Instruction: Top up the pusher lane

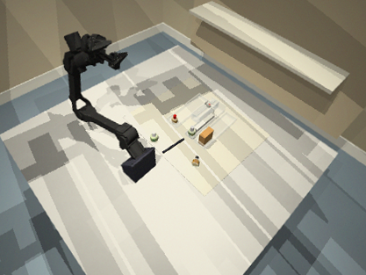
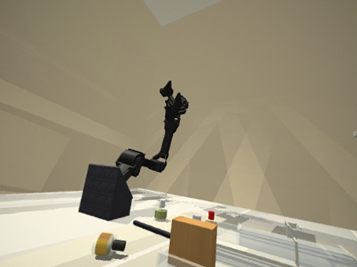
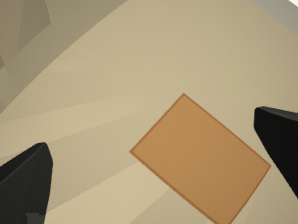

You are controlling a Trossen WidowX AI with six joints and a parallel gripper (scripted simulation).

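My gripper (image 1: 119, 60) (image 2: 175, 90) (image 3: 154, 136) is open and empty, held high above the table's far left side, well away from the jars. A loose jar (image 1: 154, 137) (image 2: 160, 213) with a green label and grey cap stands upright near the arm's base. A similar green jar (image 1: 192, 131) (image 2: 197, 217) with a grey cap stands at the front of the clear rack's middle lane; the orange block mostly hides it in the exterior view. The pusher plate cannot be made out clearly. An amber jar (image 1: 196, 162) (image 2: 103, 244) with a black cap lies on its side.
A red-capped jar (image 1: 174, 118) (image 2: 211, 216) stands at the rack's left lane. An orange block (image 1: 205, 136) (image 2: 193, 245) stands at the right lane's front. A black bar (image 1: 174, 145) (image 2: 150, 228) lies before the rack. A shelf (image 1: 269, 44) is on the wall.
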